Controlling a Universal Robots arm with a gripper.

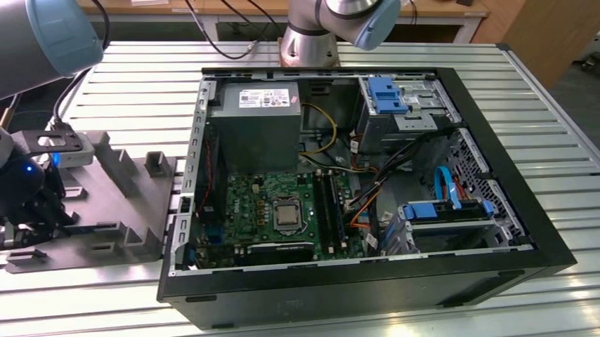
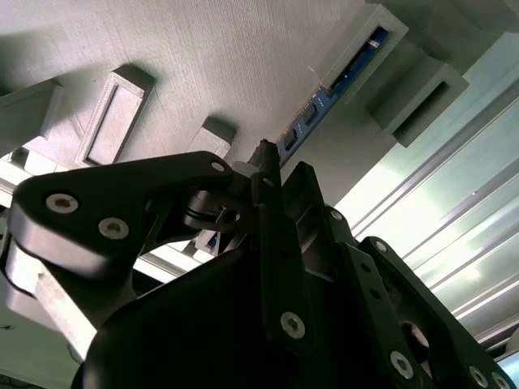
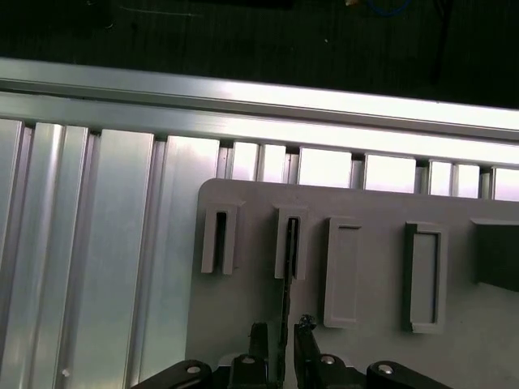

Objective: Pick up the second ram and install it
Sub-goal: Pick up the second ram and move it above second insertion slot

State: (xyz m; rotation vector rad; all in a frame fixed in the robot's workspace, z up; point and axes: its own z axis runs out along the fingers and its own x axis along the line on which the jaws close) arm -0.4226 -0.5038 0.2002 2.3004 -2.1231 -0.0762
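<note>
Black tool (image 3: 281, 340) | partly open | fingers (image 3: 305, 340) straddle second ram (image 2: 350, 71) standing in grey holder (image 3: 373, 356) slot

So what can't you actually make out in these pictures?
Second ram: edge-on in the first wrist view, so its chips are hidden; in the second wrist view the gripper covers its near end.
Gripper body: cut off by the exterior view's left edge.
Motherboard memory slots: too small in the exterior view to tell if filled.
</note>
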